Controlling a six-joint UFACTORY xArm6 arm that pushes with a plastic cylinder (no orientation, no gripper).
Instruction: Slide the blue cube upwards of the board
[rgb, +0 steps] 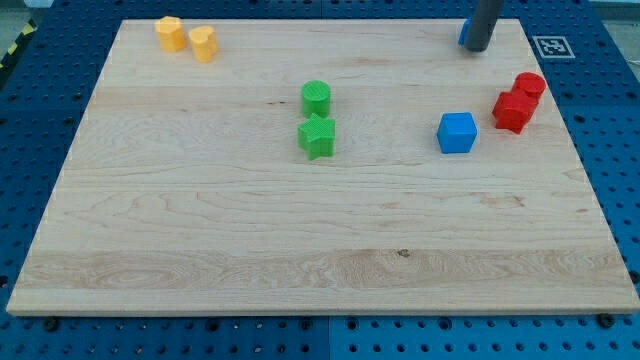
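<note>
Blue cube (457, 132), 2 red, 2 green, 2 yellow blocks

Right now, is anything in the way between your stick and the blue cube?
No. My tip sits near the view's top, with bare board between it and the blue cube below. A small blue block touches the rod's left side. The red blocks stand off to the right.

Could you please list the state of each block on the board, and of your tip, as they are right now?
blue cube: resting flat, untouched, right of centre.
small blue block: partly hidden behind the rod, near the top edge.
my tip: beside that small blue block, well above the blue cube.
red blocks: two, touching.
green cylinder: upright, just above the green star.
yellow blocks: two, side by side, top left.
</note>
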